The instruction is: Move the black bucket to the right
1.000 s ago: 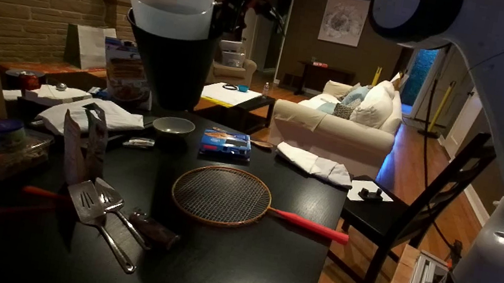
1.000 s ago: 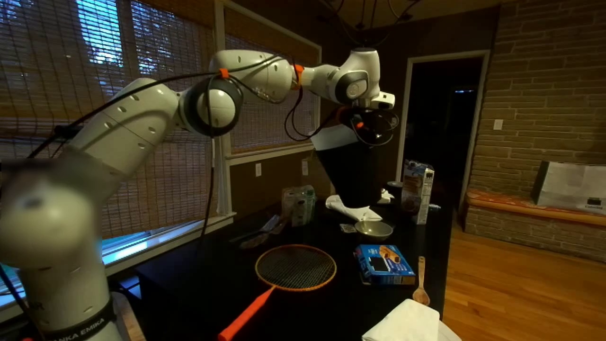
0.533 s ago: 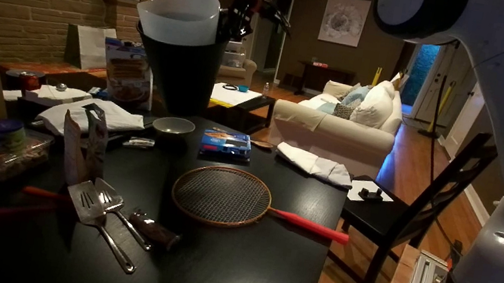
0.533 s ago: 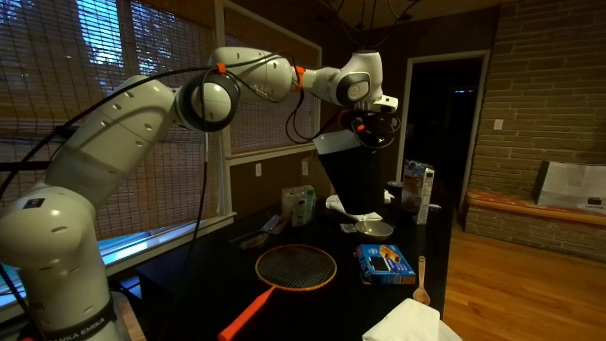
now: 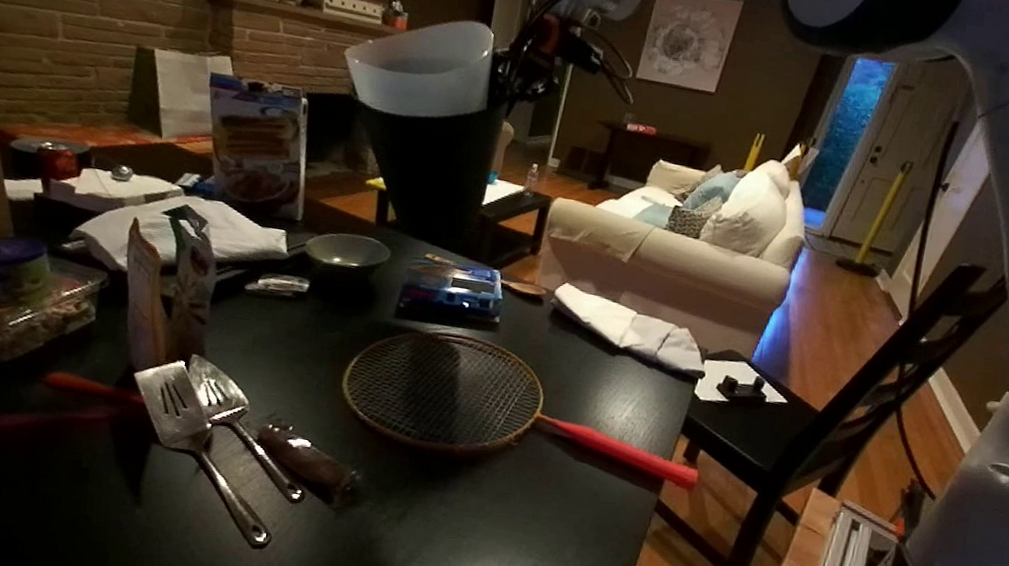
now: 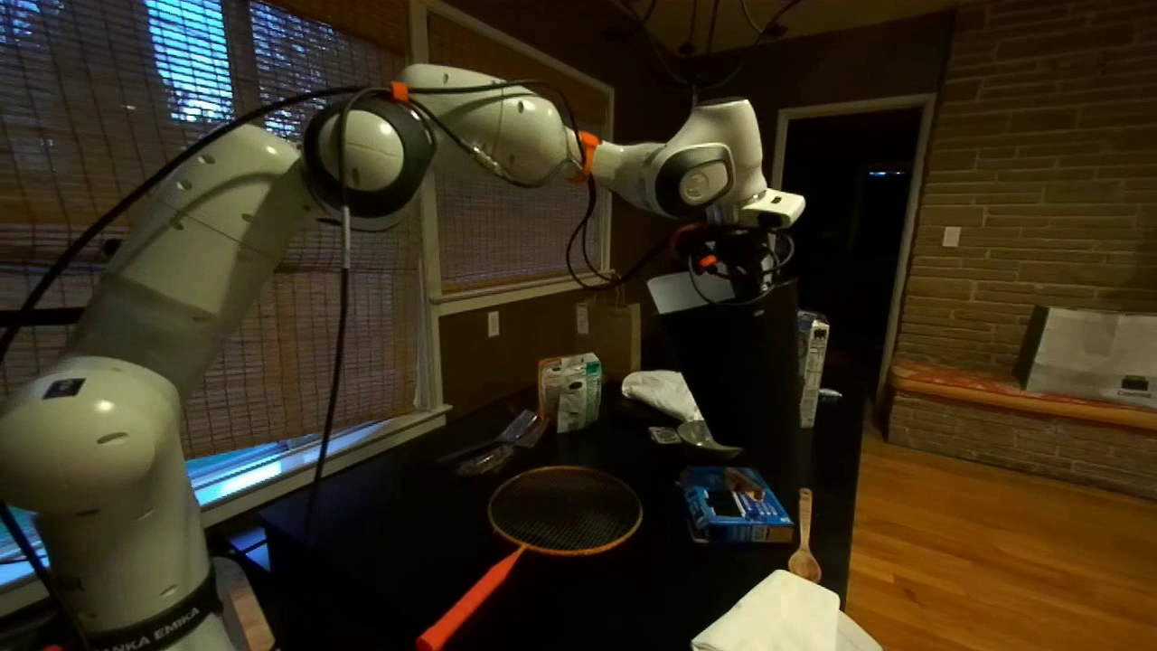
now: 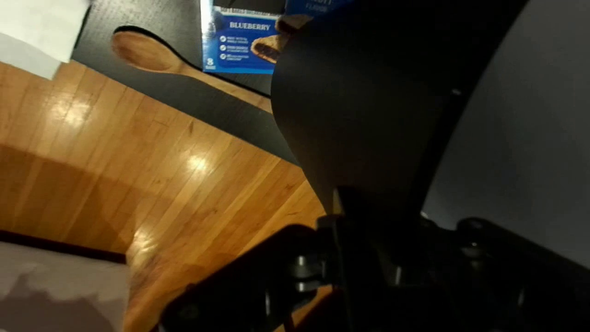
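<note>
The tall black bucket with its pale whitish rim band hangs tilted near the table's far edge, right of the bowl, in an exterior view. In an exterior view the bucket covers part of the bowl and a food box; its bottom blends into the dark table, so any gap below is unclear. My gripper is at the bucket's rim; it also shows among cables in an exterior view. In the wrist view the gripper is closed on the wall of the bucket; the fingertips are very dark.
A metal bowl, a blue snack box, a wooden spoon and a white cloth lie near the bucket. A racket lies mid-table. A tall food box stands left of the bucket. The table edge drops to the floor.
The arm and gripper have carried the bucket to the right and slightly down in both exterior views. The bucket now overlaps the bowl in an exterior view. The other tabletop items have not moved.
</note>
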Robot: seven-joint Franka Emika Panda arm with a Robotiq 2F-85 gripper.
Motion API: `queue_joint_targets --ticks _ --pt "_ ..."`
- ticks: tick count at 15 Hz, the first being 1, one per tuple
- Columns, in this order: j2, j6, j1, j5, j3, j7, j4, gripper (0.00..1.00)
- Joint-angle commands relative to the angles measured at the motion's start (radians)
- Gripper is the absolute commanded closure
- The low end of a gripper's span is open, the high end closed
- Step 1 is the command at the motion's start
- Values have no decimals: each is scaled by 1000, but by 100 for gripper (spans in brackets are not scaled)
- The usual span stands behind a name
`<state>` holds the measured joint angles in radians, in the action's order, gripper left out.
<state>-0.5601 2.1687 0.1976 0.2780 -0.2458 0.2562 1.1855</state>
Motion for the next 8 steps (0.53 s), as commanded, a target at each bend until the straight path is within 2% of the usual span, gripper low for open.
queue_joint_targets --ticks 1,4,7,8 --pt "199 145 -37 2 -45 70 244 98" --pt "313 287 -48 5 -48 23 383 98" --pt "425 362 -62 0 -47 28 526 98" --pt "464 381 -42 -34 -15 52 572 98"
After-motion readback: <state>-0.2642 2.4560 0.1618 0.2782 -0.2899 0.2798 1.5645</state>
